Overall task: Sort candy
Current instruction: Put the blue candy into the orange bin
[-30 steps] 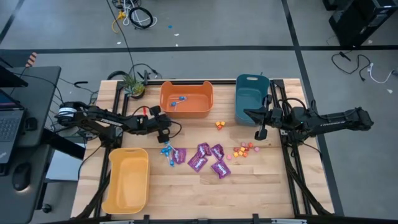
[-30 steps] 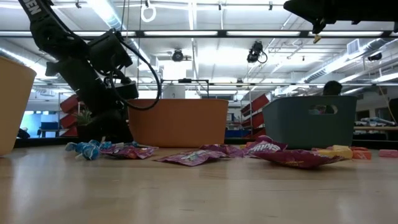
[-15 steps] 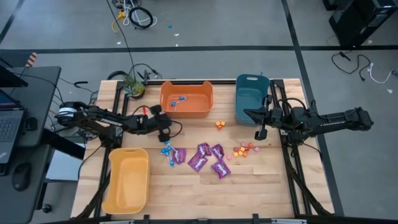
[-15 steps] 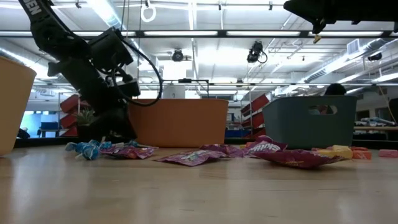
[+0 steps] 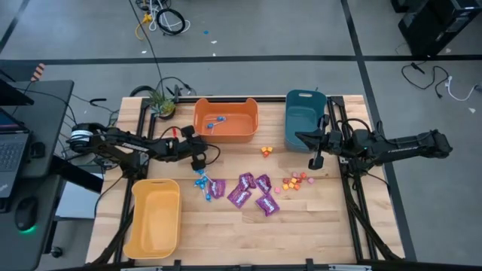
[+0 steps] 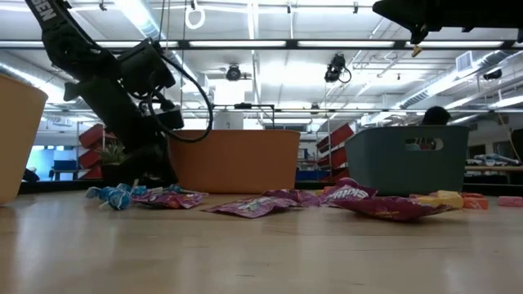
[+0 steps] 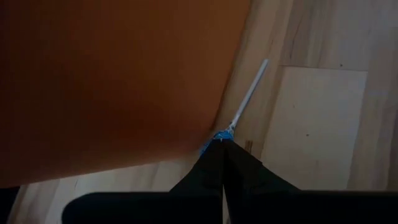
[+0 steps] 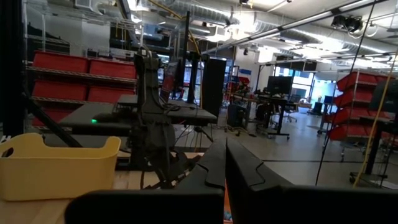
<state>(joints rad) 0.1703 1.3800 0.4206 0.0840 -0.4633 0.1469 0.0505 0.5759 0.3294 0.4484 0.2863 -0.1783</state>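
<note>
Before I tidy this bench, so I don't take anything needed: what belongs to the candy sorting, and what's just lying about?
Job:
blue lollipops
purple packets
small orange and pink pieces
orange bin
teal bin
yellow bin
left gripper, shut on a lollipop

Lying about:
potted plant
headphones

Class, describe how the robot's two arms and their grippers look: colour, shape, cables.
Both arms are dark, slim, jointed links. The left gripper and right gripper end in two narrow dark fingers. A black cable loops beside the left wrist. No markings are readable from above.
</note>
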